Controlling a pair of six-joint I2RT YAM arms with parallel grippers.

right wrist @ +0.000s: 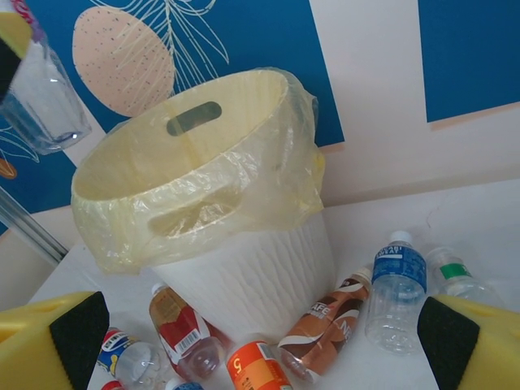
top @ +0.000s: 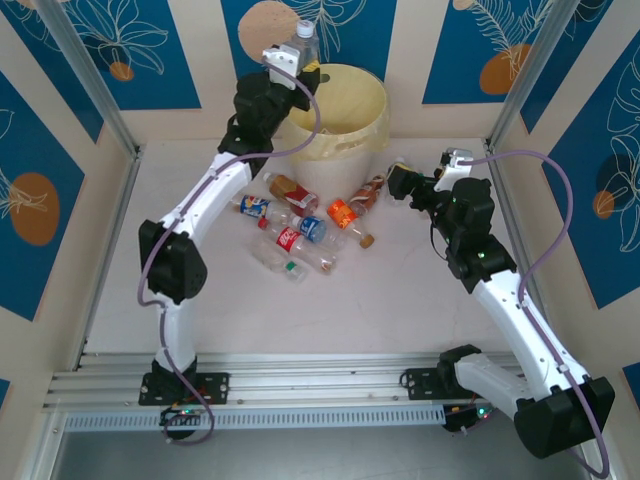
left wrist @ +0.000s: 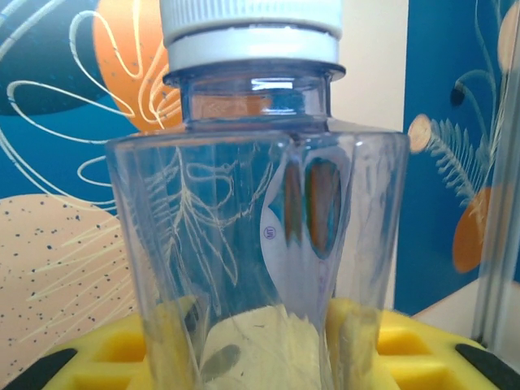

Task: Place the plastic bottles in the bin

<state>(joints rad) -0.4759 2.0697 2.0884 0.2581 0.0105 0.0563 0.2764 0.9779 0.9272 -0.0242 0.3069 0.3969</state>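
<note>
Plastic bottles (top: pixel 300 232) are mostly lying in a loose heap mid-table, at about 6 o'clock from the bin (top: pixel 375 100), with red, blue and orange labels in the mix. My left gripper (top: pixel 290 62) is clamped on a clear white-capped bottle (top: pixel 306 40), held upright above the bin's rim at roughly 11 o'clock. On the left wrist cam the yellow fingers (left wrist: pixel 114 345) squeeze its sides. My right gripper (top: pixel 398 183) sits high at 3 o'clock of the heap, fingers spread wide apart. From its cam, a blue-label bottle (right wrist: pixel 398 284) and a brown coffee bottle (right wrist: pixel 325 325) lie just beside the bin's base, around 5 o'clock.
</note>
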